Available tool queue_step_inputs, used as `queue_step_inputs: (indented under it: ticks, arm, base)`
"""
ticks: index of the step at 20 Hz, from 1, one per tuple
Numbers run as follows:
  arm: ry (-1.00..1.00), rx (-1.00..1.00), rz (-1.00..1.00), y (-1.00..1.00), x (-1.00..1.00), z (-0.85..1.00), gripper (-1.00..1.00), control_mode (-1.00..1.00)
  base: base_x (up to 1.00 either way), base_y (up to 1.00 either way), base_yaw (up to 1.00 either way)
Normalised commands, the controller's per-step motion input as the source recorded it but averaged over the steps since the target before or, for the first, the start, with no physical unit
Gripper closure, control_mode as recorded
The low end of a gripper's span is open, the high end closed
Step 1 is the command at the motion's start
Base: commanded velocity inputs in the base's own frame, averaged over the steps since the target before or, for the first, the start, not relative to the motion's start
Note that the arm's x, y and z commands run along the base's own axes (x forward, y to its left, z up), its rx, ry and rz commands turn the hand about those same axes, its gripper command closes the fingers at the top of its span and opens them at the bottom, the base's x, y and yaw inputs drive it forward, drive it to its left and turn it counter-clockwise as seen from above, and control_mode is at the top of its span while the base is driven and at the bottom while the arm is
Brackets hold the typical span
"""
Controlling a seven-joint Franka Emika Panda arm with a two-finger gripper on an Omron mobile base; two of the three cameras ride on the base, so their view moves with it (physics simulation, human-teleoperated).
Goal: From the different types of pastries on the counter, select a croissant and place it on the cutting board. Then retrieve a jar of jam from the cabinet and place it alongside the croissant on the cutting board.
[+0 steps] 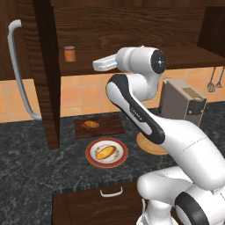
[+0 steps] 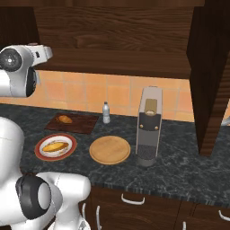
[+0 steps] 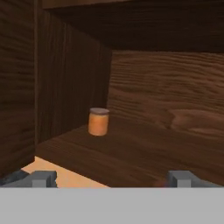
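An orange jam jar (image 1: pixel 69 53) with a grey lid stands upright at the back left of the open cabinet shelf. In the hand view the jar (image 3: pixel 98 121) sits well ahead, near the cabinet's corner. My gripper (image 1: pixel 95 65) is raised to shelf height, right of the jar and apart from it, pointing at it. Its fingers (image 3: pixel 43 177) stand wide apart, so the gripper (image 3: pixel 113 178) is open with nothing in it. A croissant (image 1: pixel 90 125) lies on the dark cutting board (image 1: pixel 110 127) on the counter below; from the right, the croissant (image 2: pixel 65 119) rests on the board (image 2: pixel 83 123).
A red-rimmed plate (image 1: pixel 90 154) with another pastry sits in front of the board, a round wooden board (image 2: pixel 110 149) beside it. A coffee machine (image 2: pixel 149 126) and a small bottle (image 2: pixel 106 112) stand to the right. The open cabinet door (image 1: pixel 46 74) hangs left of the jar.
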Motion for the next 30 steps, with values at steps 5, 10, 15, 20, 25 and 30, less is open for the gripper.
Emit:
queue_step_inputs:
  ticks: [5, 10, 15, 20, 25, 30]
  arm:
    - [0.01, 0.18, 0.0, 0.0, 0.04, -0.2, -1.0, -1.0]
    - [0.05, 0.07, 0.0, 0.09, 0.17, 0.0, -1.0, -1.0]
    - [0.05, 0.01, 0.0, 0.16, 0.4, 0.0, -1.0, -1.0]
    - [0.15, -0.02, -0.01, 0.27, 0.58, 0.0, -1.0, -1.0]
    - [0.0, -0.01, 0.01, 0.16, 0.44, 0.01, -1.0, -1.0]
    - [-0.02, -0.04, 0.07, 0.12, 0.13, 0.1, -1.0, -1.0]
  base:
    - [0.0, 0.0, 0.0]
    - [0.0, 0.0, 0.0]
    - [0.0, 0.0, 0.0]
    - [0.0, 0.0, 0.0]
    - [0.0, 0.0, 0.0]
    - [0.0, 0.0, 0.0]
